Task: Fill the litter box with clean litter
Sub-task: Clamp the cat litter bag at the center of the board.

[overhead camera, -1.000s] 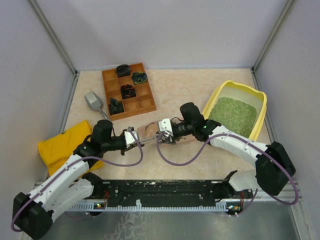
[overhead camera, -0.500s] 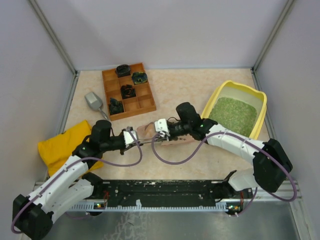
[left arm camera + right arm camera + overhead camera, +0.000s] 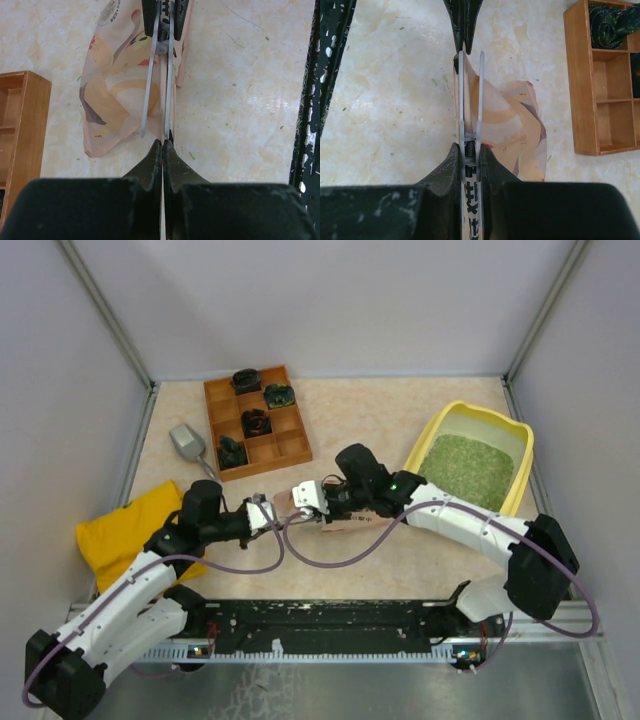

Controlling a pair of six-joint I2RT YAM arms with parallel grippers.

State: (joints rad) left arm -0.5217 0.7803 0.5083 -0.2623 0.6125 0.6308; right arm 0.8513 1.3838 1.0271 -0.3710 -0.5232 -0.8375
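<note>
While the litter box [image 3: 424,443] sits at 3 o'clock on the worktop [image 3: 370,415], well apart from both hands, it already carries a bed of clean litter [image 3: 465,468], green and grainy, across its floor.

Item, left hand [image 3: 162,144]: fingers pressed together, apparently pinching one end of the top edge of the pink pouch [image 3: 112,95].

Item, right hand [image 3: 469,148]: clamped on the spring end of a grey clip [image 3: 461,95], whose two prongs run along that same edge toward the left hand.

Clip and edge share one long axis, roughly 9 to 3 o'clock, and the hands face each other along it.

Pouch body: flat and slack, draped on the worktop beside the clip.

Bearing for any pour: the box lies at 2 to 3 o'clock from the pouch, beyond the right hand, so the right arm is nearer.

Whether the clip is going on or coming off cannot be told.
</note>
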